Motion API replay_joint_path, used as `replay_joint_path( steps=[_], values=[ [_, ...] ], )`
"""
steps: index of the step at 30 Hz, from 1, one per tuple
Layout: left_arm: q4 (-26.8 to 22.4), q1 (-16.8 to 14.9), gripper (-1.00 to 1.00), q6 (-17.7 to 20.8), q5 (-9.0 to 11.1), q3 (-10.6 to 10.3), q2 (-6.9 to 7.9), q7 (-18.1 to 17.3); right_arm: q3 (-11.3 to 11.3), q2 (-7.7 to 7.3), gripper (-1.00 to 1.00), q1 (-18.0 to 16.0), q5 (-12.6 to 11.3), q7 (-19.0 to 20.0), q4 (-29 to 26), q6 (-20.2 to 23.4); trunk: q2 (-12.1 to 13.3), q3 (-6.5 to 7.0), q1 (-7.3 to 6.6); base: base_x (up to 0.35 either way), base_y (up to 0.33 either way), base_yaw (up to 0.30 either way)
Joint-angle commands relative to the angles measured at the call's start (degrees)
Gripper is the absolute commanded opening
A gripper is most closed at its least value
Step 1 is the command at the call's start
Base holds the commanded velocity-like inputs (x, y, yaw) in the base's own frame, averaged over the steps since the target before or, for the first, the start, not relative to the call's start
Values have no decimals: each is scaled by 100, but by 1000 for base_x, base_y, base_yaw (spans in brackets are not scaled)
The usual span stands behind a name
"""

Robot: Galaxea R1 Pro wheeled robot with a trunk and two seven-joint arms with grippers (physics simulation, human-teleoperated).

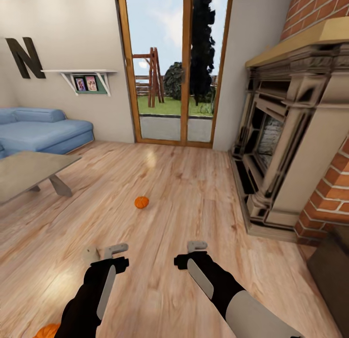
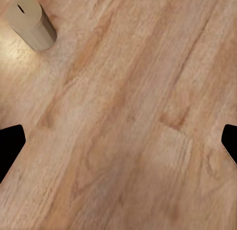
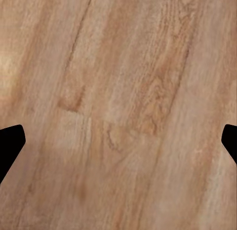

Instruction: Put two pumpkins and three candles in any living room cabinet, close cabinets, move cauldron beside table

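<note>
Beige cylindrical candle (image 2: 30,23) upper left of frame, floor; left gripper (image 2: 118,141) wide open, empty—centre over it, descend straight.

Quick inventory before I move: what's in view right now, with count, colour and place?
pumpkins: 2, orange, one mid-floor, one at the bottom edge by the left arm
candle: 1, beige, on the floor just beyond the left gripper
table: 1, grey top, left
sofa: 1, blue, far left
fireplace: 1, beige surround, brick, right
glass door: 1, wood-framed, centre back
wall shelf: 1, white, left wall
left gripper: open, empty
right gripper: open, empty
</note>
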Motion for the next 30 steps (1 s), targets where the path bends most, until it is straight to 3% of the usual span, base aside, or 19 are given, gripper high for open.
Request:
replay_joint_path(
  steps=[1,16,30],
  values=[
    [-6,-4,100,24,11,7,-6,18,26,-6,100,-4,-60,-56,-10,9,-2,-6,2,284,-191,279],
    [-6,-4,100,28,7,0,-8,18,35,7,100,-4,-54,-60,-10,9,-2,-6,2,291,-106,279],
    [-6,-4,100,25,2,-3,-14,18,35,11,100,-4,-51,-62,-11,9,-2,-6,2,260,-200,279]
  ],
)
